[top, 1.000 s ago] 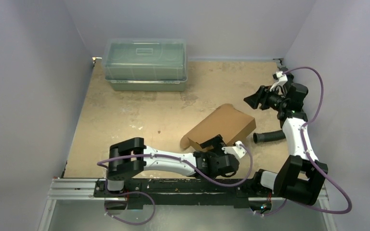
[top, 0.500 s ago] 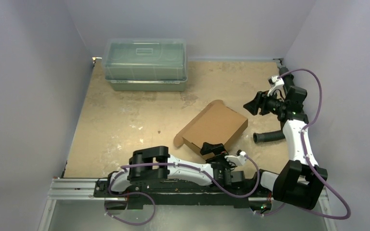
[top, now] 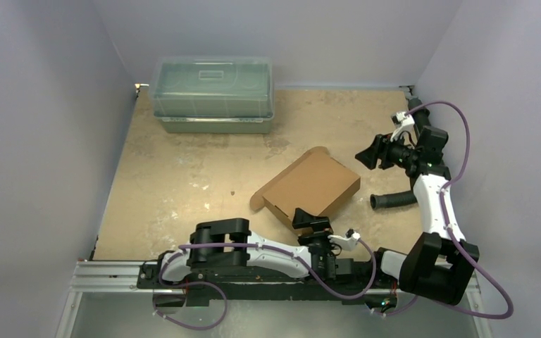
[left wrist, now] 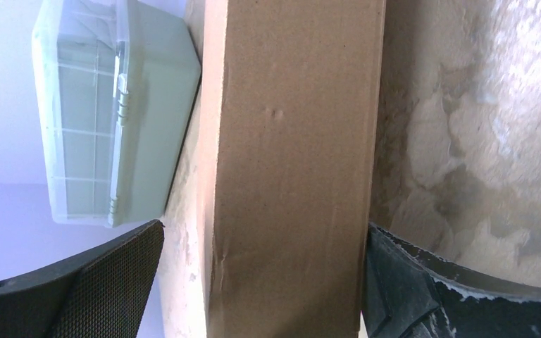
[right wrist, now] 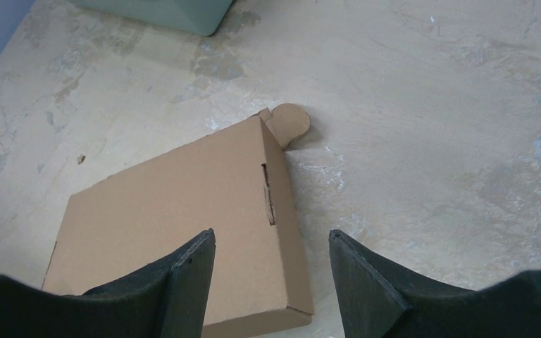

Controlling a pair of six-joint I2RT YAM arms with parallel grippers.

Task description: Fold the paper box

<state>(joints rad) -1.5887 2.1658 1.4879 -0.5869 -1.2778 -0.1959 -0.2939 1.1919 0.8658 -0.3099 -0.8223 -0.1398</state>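
Note:
The paper box (top: 310, 189) is a closed, flat brown cardboard mailer lying slantwise on the table right of centre, with a round tab (right wrist: 289, 121) sticking out at one corner. My left gripper (top: 308, 218) sits low at its near edge. In the left wrist view the gripper (left wrist: 264, 229) is open and straddles the box's side wall (left wrist: 289, 141). The right finger (left wrist: 423, 296) is against the cardboard and the left finger (left wrist: 98, 282) stands apart from it. My right gripper (top: 368, 151) hovers open off the box's far right corner. The right wrist view shows its fingers (right wrist: 272, 239) above the box (right wrist: 176, 211), holding nothing.
A clear greenish lidded plastic bin (top: 213, 95) stands at the back left, also seen as the bin (left wrist: 106, 105) in the left wrist view. A black ribbed hose (top: 393, 200) lies on the table right of the box, by the right arm. Purple walls close in the sides.
The left arm has turned its gripper almost in place. The box has dropped from a tilt to lying flat and has shifted slightly left. The right gripper has come a little lower.

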